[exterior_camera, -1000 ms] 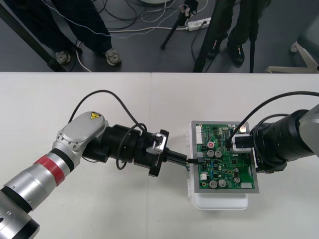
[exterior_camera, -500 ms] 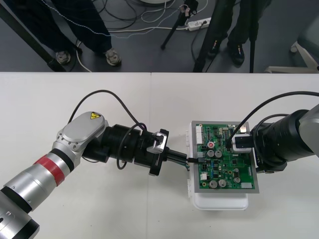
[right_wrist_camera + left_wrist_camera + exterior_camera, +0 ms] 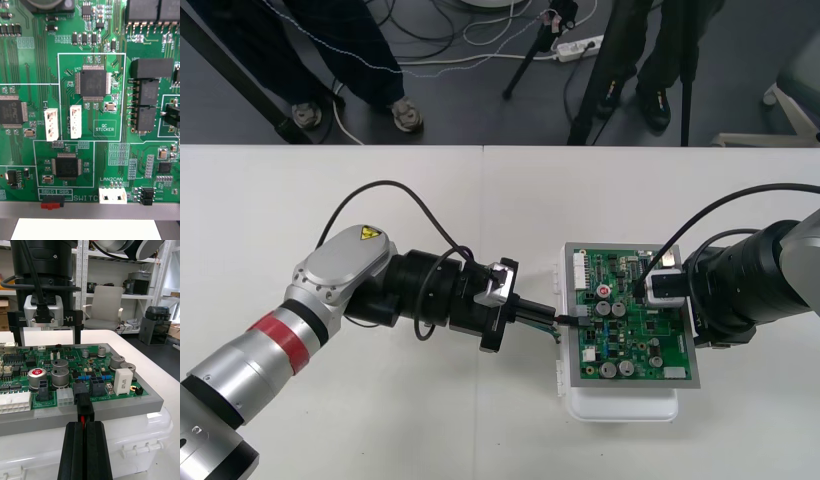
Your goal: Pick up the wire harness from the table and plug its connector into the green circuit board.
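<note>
One plug [image 3: 83,402], seemingly in board [image 3: 650,335] | left claw [image 3: 84,427] clamping | pale table [image 3: 330,200]

The left gripper [image 3: 554,318], holding the plug [image 3: 83,402], has shifted very slightly.

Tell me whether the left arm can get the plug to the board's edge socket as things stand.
Probably yes: the left pincer holds the plug right at the socket, nothing between.

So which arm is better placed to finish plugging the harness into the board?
Left. The left jaws are shut on the harness wires, with the black plug at a connector on the circuit board's edge. The right jaws stand open at the board's opposite side, holding nothing.
</note>
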You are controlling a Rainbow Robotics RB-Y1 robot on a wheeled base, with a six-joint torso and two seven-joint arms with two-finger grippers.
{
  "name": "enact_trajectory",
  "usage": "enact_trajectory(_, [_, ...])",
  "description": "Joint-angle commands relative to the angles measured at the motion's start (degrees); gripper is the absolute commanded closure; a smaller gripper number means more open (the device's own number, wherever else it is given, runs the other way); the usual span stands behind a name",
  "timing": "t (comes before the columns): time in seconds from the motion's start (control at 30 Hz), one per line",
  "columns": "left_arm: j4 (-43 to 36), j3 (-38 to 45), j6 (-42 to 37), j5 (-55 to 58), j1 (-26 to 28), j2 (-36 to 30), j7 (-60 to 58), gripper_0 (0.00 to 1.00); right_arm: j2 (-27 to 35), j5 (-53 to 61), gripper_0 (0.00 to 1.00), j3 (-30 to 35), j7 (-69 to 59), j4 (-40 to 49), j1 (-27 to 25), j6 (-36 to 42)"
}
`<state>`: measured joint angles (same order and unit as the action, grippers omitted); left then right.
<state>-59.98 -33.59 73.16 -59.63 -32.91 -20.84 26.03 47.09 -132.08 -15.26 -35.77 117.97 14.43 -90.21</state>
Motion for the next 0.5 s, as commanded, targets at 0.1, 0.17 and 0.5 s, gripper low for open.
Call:
enact_trajectory(0.1, [-2.42, -1.31, -2.32, 1.54, 0.21, 1.33, -1.51, 1.0, -2.36, 0.42, 0.0, -1.17, 0.62, 1.3, 1.22, 0.21])
enact_trajectory(0.17, [-2.42, -1.31, -2.32, 1.45, 0.21, 1.33, -1.6, 1.0, -2.36, 0.42, 0.0, -1.17, 0.62, 1.3, 1.22, 0.21])
enact_trajectory(0.5, [-2.42, -1.31, -2.67, -0.92, 0.21, 2.47, -1.77, 1.0, -2.36, 0.42, 0.0, -1.17, 0.62, 1.3, 1.22, 0.21])
